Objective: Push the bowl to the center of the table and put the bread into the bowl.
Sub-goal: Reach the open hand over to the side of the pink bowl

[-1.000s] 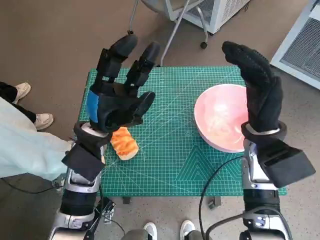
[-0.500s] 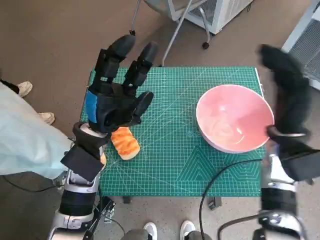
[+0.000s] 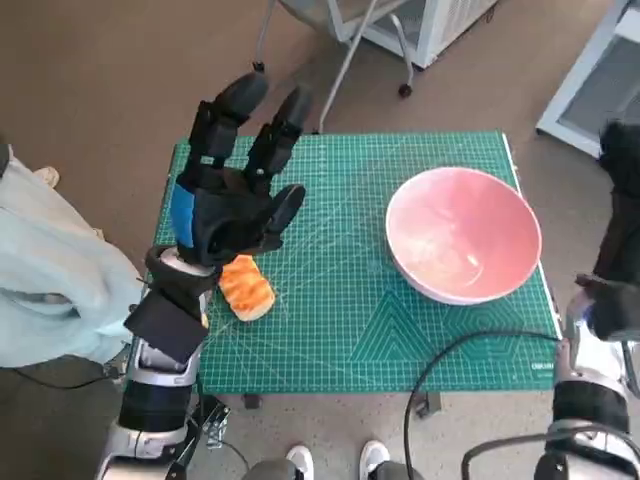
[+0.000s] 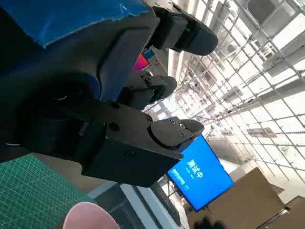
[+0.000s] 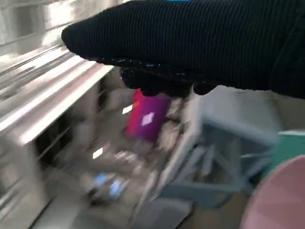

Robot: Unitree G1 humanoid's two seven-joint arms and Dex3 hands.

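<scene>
Bowl (image 3: 463, 234) sits on the right half of the green mat (image 3: 340, 300), off center, and you must push it toward the left. Your right hand (image 3: 622, 230) is nearer, just beside its outer rim at the table's right edge; I cannot tell how its fingers lie. It is pink, round, glossy, empty. Bread (image 3: 245, 287) lies under your left hand (image 3: 232, 195), fingers spread, holding nothing.

Brown floor around a small table with a green cutting mat

The brown floor (image 3: 100, 80) fills the upper left of the head view; a green gridded mat (image 3: 350, 310) covers the table at centre. A white cabinet stands at the top edge, metal chair legs (image 3: 345, 75) beside it. The left wrist view shows a blue screen (image 4: 200, 174) lower right, bright gridded ceiling (image 4: 257, 62) above.
</scene>
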